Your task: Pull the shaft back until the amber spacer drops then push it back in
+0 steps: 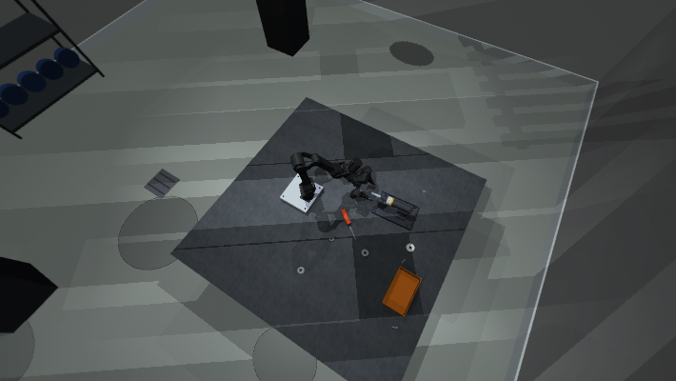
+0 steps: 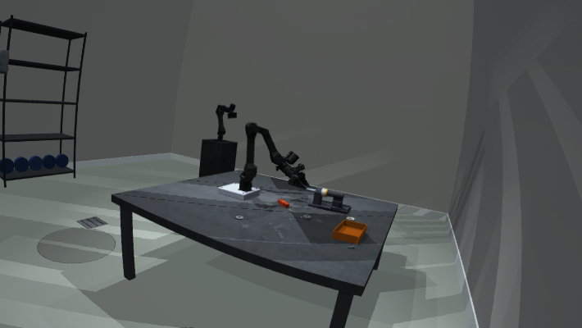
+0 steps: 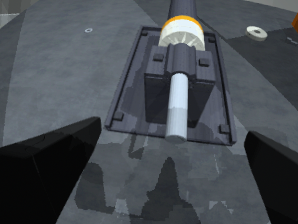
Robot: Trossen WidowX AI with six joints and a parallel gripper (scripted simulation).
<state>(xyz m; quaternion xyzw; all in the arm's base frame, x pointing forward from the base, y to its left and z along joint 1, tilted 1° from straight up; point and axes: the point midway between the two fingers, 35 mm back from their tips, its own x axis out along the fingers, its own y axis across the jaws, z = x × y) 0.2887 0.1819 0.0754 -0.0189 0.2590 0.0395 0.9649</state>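
Bent arm (image 1: 328, 164) (image 2: 262, 135) reaching downward, end effector (image 1: 367, 190) (image 2: 305, 187) (image 3: 173, 131) open, empty

- On the desk (image 1: 267, 295) (image 2: 246, 242) (image 3: 60, 75), seen from the top: arm's mounting plate (image 1: 287, 196) (image 2: 226, 190) at left; fixture base (image 1: 410, 226) (image 2: 346, 210) (image 3: 112, 122) at right; screwdriver (image 1: 346, 217) (image 2: 283, 203) between them
- On the fixture: spacers (image 1: 390, 200) (image 2: 325, 192) (image 3: 182, 36) behind the near support (image 2: 316, 198) (image 3: 155, 66) in the wrist view; shaft (image 1: 376, 194) (image 2: 311, 189) (image 3: 177, 110) protruding before it
- Bin (image 1: 401, 291) (image 2: 349, 234) (image 3: 296, 22) below the fixture in the top view; large washer (image 1: 407, 248) (image 2: 347, 218) (image 3: 251, 35) between them
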